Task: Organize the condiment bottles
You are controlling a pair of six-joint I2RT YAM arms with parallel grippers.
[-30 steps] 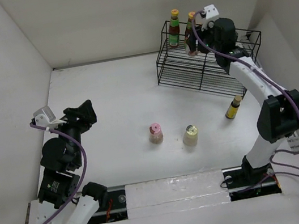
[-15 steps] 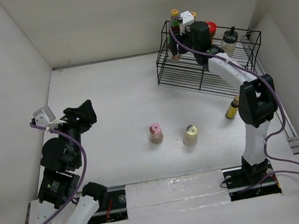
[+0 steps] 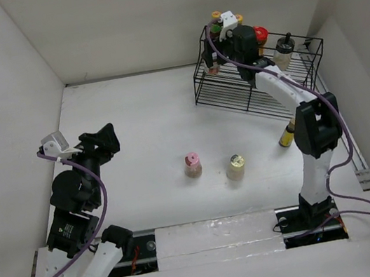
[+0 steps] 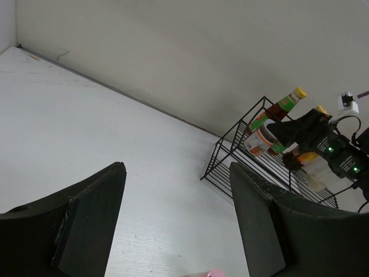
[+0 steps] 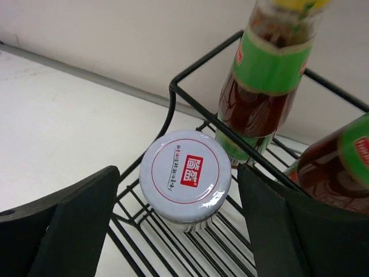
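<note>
Squarely between wide-spread right fingers [image 5: 63, 225], touching neither: white-lidded jar [image 5: 185, 173], upright on wire rack [image 5: 172, 107].

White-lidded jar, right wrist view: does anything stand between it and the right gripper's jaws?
Nothing visible does. The white-lidded jar sits on the wire rack, lid exposed between the open jaws of the right gripper. A sauce bottle stands behind it, outside the gap.
</note>
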